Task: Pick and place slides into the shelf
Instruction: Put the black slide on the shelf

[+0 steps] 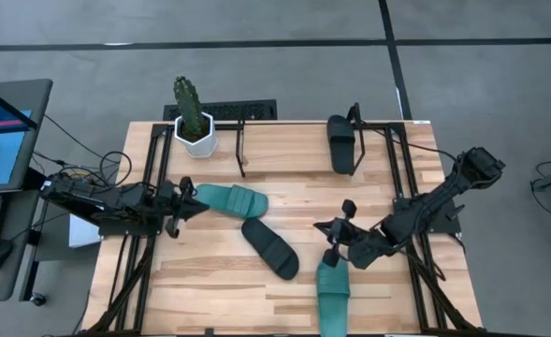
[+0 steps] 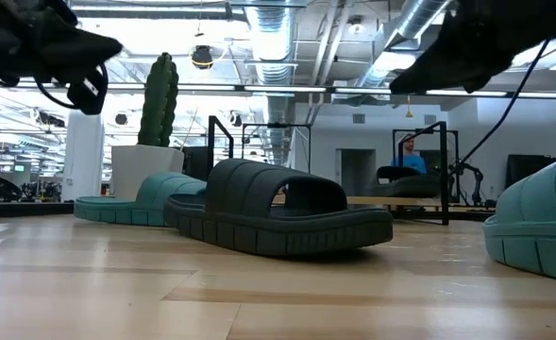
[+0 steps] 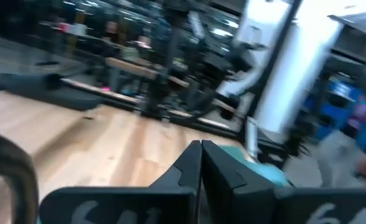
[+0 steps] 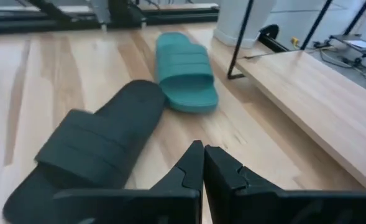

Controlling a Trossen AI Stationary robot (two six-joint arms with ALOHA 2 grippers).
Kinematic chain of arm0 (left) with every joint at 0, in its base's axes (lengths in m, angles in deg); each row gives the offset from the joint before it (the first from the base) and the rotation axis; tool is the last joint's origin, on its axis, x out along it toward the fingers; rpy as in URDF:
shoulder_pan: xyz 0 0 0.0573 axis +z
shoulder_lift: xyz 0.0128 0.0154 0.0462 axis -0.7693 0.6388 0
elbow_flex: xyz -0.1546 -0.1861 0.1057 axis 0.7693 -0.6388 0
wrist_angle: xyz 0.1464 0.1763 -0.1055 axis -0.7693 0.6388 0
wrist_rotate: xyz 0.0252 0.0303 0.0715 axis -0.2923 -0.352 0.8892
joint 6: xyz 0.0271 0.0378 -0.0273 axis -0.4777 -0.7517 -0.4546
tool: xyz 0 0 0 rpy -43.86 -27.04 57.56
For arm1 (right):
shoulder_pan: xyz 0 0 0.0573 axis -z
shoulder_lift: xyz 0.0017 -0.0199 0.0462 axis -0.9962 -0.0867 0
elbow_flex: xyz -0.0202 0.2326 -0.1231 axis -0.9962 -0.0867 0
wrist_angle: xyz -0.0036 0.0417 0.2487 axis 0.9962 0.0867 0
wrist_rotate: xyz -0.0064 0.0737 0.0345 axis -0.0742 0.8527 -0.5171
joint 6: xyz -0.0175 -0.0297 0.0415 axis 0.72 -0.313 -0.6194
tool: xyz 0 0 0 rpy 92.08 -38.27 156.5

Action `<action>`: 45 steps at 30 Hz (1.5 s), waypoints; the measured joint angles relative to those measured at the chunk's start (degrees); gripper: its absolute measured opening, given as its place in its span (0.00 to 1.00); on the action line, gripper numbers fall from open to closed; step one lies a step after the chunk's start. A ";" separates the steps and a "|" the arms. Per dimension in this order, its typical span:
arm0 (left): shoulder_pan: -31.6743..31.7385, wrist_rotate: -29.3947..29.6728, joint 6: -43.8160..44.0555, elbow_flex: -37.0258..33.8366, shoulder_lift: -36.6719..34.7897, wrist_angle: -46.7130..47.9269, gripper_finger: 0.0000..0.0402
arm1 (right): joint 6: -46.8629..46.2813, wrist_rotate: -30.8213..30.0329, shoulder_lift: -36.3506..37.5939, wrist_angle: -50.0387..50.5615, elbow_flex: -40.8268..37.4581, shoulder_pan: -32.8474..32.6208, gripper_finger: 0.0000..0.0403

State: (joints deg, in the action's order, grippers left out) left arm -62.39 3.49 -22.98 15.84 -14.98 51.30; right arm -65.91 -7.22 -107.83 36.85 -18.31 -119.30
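- While both arms are held well above the table (image 1: 219, 281), four slides are in the high view: two teal, two black, each of ribbed foam with one wide strap.
- One teal slide (image 1: 230, 198) lies left of the middle of the frame, and its end is just beside the left gripper (image 1: 187, 198).
- The fingers of this gripper are pressed together in the left wrist view, with a bit of teal showing close beyond the tips.
- One black slide (image 1: 269, 247) lies slanted in the middle of the high view, between the two grippers and touching neither.
- The second teal slide (image 1: 332, 296) lies at the lower edge, right of the middle, and the right gripper (image 1: 337, 233) is just above it in the frame.
- The right fingers are also pressed together in the right wrist view, holding nothing; the black slide and the far teal one lie beyond the tips.
- The second black slide (image 1: 340, 144) rests on the shelf (image 1: 242, 148) at the upper middle of the frame, near its right end.
- A cactus (image 1: 193, 117) in a white pot stands at the upper left of the table.
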 joint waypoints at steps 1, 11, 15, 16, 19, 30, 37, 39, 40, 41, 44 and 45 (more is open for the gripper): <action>0.03 1.70 0.11 0.00 0.00 0.12 0.00 | -0.01 -0.01 0.02 -0.24 0.10 0.48 0.00; 0.30 0.53 -6.26 0.04 1.72 5.39 0.00 | -5.85 -0.03 0.02 0.54 0.11 -1.82 0.00; -0.62 -6.39 -7.77 0.04 7.76 3.41 0.00 | -6.68 -0.17 0.03 1.26 0.11 -3.59 0.00; -1.12 -7.62 -8.42 0.04 9.74 1.98 0.00 | -6.68 -0.19 0.04 1.28 0.11 -3.80 0.00; -3.14 -7.84 -10.48 0.04 17.14 -3.50 0.00 | -6.74 -0.18 0.04 1.31 0.11 -4.10 0.00; -13.08 -0.67 -19.17 16.89 54.35 -12.23 0.00 | -7.31 -0.16 0.07 1.55 0.10 -4.36 0.00; -14.69 -10.13 -19.99 32.29 72.40 -4.92 0.00 | -7.77 -0.03 0.07 1.52 0.09 -5.48 0.00; -15.62 -14.04 -20.06 36.32 76.43 -4.35 0.00 | -7.78 -0.03 0.07 1.51 0.09 -6.13 0.00; -16.10 -15.08 -20.16 38.28 78.20 -4.02 0.00 | -7.77 -0.03 0.07 1.53 0.09 -6.49 0.00; -16.45 -15.79 -20.30 40.07 79.77 -3.70 0.00 | -7.77 -0.04 0.07 1.53 0.09 -6.82 0.00; -16.85 -16.02 -21.62 45.09 84.04 -0.71 0.00 | -7.73 -0.31 0.11 1.53 0.09 -7.61 0.00; -16.81 -15.76 -22.10 46.40 85.28 0.79 0.00 | -7.73 -0.44 0.11 1.55 0.09 -7.83 0.00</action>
State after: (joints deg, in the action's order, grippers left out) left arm -79.21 -12.26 -45.07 62.23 70.30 52.09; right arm -73.64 -7.66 -107.72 38.40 -18.22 -127.13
